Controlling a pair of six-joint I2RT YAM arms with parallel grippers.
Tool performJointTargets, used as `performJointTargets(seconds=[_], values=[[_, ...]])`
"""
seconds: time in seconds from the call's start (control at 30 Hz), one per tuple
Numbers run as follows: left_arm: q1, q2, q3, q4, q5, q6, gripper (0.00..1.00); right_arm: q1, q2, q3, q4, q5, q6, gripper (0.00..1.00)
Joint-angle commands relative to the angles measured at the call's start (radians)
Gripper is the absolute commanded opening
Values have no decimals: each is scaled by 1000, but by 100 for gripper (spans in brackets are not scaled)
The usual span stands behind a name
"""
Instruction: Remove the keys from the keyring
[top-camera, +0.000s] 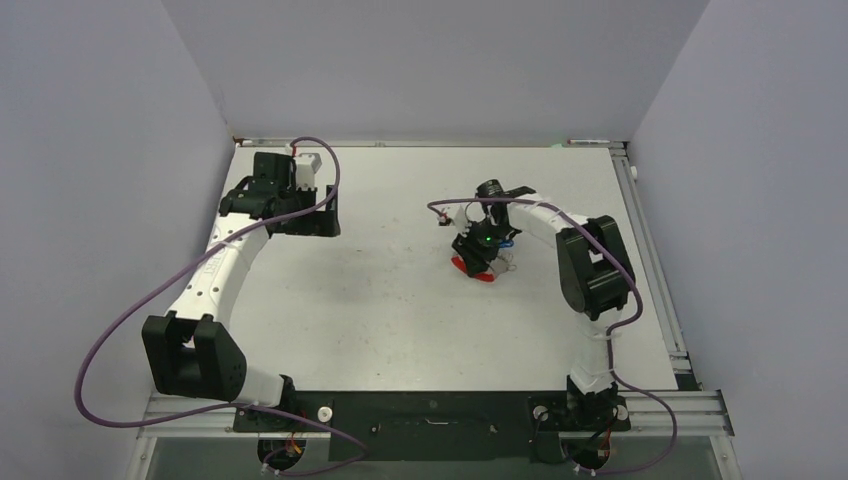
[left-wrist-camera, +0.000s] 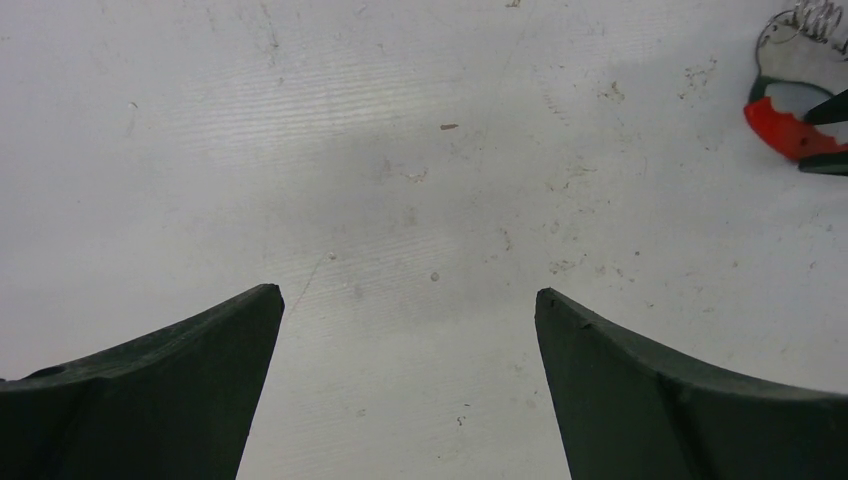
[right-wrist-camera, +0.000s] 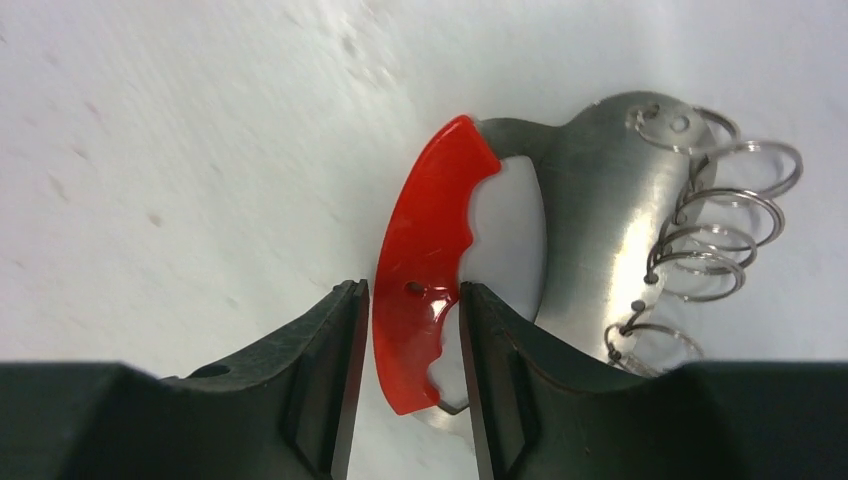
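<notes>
The keyring (right-wrist-camera: 440, 190) is found lying on the white table (top-camera: 400, 330), right of centre, its red band loose between the parted fingers (right-wrist-camera: 335, 370) of the right gripper (right-wrist-camera: 412, 290). From above, much of it is hidden under that gripper, and only there is a blue-headed key (top-camera: 507, 241) seen, just beside it. The silver wire loops (right-wrist-camera: 720, 220) are shown plainly by the right wrist view. The left gripper (left-wrist-camera: 405, 292) is held spread wide over bare table, well apart.
</notes>
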Motion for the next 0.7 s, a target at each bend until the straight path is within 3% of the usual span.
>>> performJointTargets(seconds=[0.0,0.17,0.37,0.67], values=[[37,-29,-12,57,71,-27,96,137,-7,-84,149,-94,258,40],[80,-57,-36,67,118,-19,96,228,-44,-48,199,-163,383,45],[91,-94,-55,89,129,11,96,146,-71,73,154,-208,415,50],[92,-117,-87,133,174,20,96,112,-17,202,42,-67,210,47]])
